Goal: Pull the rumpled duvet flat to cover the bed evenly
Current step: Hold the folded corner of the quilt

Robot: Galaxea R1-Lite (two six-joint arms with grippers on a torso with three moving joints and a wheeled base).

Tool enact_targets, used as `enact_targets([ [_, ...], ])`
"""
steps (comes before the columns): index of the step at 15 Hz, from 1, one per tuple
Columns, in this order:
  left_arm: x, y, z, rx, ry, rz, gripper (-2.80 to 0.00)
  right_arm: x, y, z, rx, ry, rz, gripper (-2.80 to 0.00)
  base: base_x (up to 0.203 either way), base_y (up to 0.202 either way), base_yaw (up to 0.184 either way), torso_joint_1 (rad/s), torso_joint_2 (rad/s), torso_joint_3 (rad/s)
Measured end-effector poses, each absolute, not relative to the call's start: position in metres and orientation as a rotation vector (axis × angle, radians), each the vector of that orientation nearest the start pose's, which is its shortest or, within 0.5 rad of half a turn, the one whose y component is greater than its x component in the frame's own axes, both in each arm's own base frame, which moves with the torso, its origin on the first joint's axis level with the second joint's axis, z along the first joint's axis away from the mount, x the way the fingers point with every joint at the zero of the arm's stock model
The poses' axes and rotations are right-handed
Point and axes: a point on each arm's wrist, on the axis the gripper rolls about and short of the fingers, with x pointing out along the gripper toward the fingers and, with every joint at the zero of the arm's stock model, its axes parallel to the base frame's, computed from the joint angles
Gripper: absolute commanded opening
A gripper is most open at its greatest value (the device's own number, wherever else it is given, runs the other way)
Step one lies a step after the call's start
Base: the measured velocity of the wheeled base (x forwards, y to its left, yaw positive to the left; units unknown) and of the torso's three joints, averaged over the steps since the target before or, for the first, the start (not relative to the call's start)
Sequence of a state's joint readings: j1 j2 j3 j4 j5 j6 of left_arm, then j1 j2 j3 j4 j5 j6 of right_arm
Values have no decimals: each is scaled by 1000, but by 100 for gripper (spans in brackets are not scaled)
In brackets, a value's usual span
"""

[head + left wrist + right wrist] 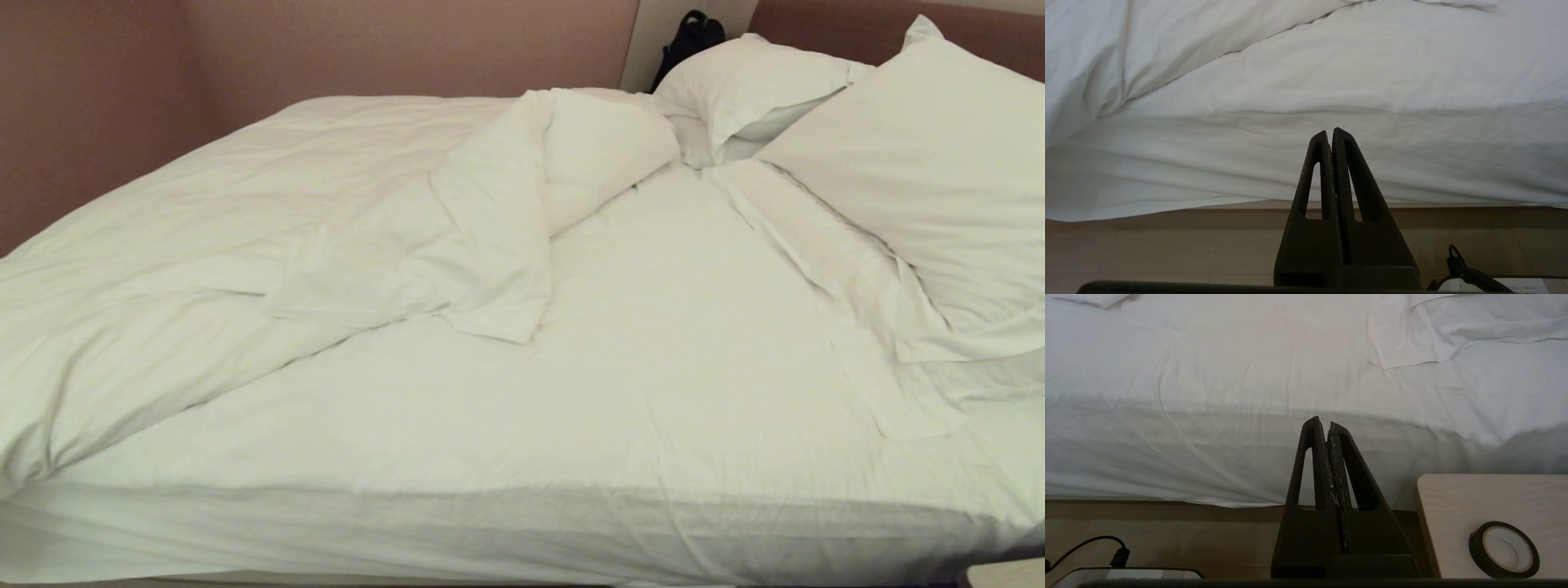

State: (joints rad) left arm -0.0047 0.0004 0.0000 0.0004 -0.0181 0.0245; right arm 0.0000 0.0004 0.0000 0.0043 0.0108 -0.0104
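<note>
Head view: duvet [269, 245] bunched over the left half of the frame, one corner folded back near centre. Bare sheet of the bed [653, 392] fills centre and lower right. Two pillows [914, 163] upper right, dark bag [690, 37] behind them at the top edge. Neither arm shows here. Wrist views: left gripper [1330, 132] and right gripper [1322, 421] both have jaws pressed together, holding nothing, short of the mattress edge. Tape roll [1503, 549] on a small table [1453, 506], lower right.

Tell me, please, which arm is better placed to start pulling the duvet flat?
Probably the left. The duvet is bunched on the robot's left half of the bed, and the shut left gripper faces its overhanging edge.
</note>
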Motion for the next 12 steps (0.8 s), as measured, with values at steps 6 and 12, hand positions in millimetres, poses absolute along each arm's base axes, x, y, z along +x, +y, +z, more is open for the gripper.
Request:
enact_targets([
  [6, -23, 0, 75, 24, 0, -22, -280, -23, 0, 75, -10, 5, 10, -280, 0, 0, 0, 0, 0, 0],
  [12, -23, 0, 75, 24, 0, -22, -280, -23, 0, 75, -10, 5, 11, -280, 0, 0, 0, 0, 0, 0],
])
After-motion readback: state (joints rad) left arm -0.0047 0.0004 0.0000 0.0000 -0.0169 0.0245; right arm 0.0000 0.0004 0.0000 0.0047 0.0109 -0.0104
